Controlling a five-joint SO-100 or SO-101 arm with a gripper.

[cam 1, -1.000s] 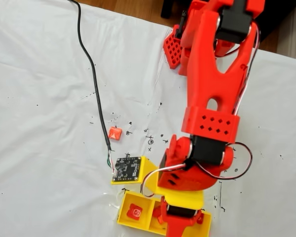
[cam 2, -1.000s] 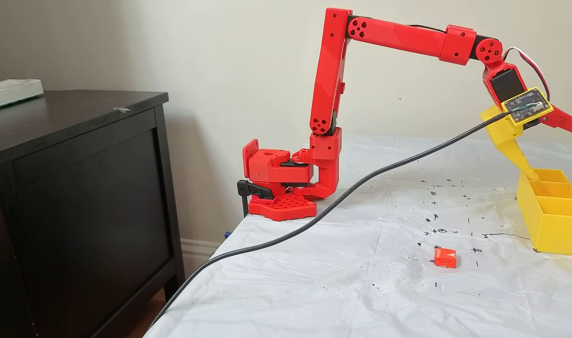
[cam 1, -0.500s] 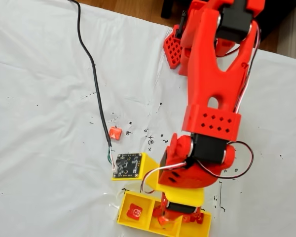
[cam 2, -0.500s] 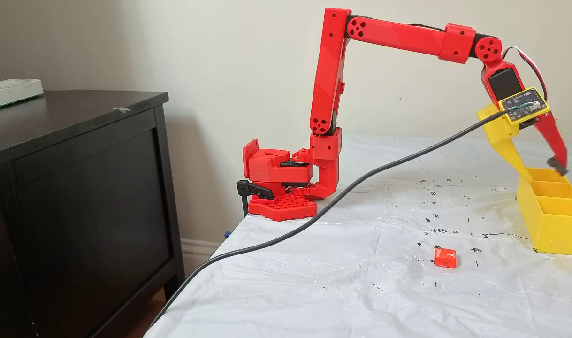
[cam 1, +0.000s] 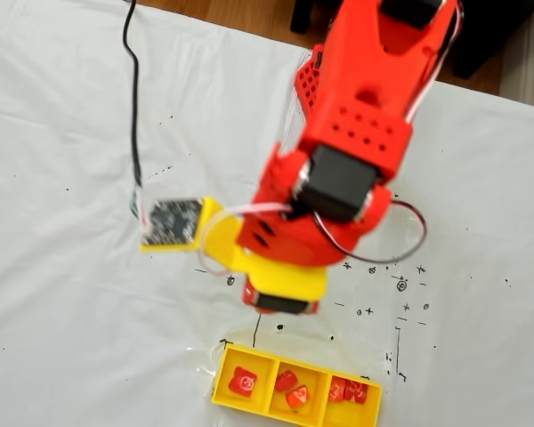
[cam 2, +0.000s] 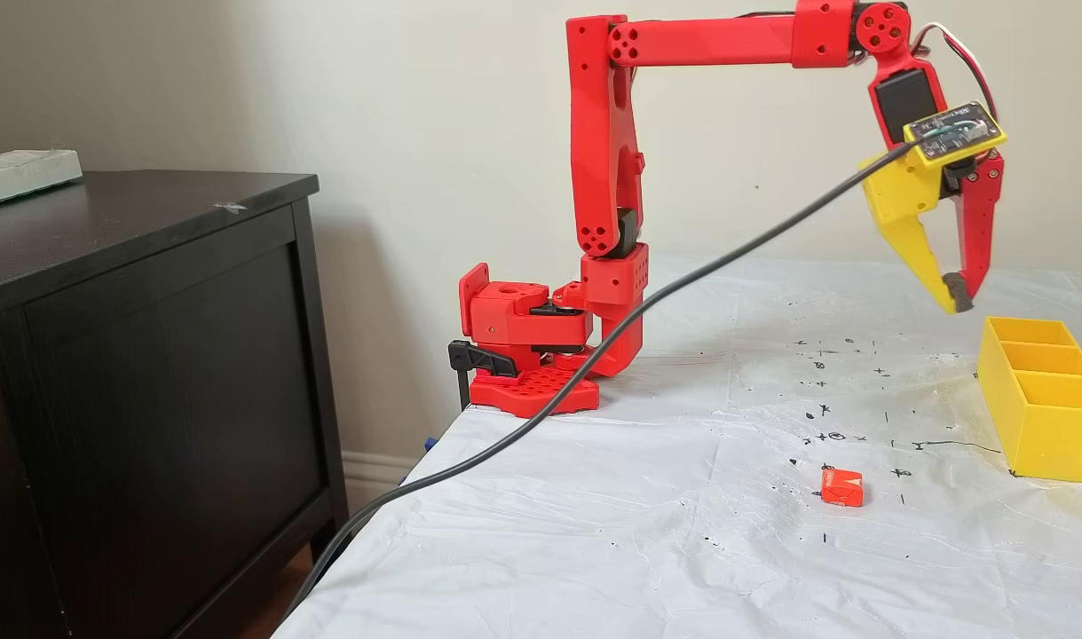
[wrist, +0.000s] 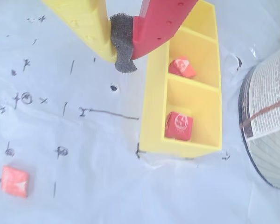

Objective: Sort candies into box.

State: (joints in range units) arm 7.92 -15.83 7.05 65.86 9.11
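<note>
the red-and-yellow two-finger gripper [cam 2: 958,297] hangs clenched and empty. the last small orange-red wrapped candy [wrist: 14,181] lies at 8 o'clock from the long yellow plastic box [wrist: 155,100] in the wrist view; probably light, slick, best pinched across flat sides.

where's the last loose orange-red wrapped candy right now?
The small square orange-red wrapped candy lies on the white table cover, apart and to the left of the long yellow plastic box in the side fixed view; bottom-left in the wrist view.
</note>
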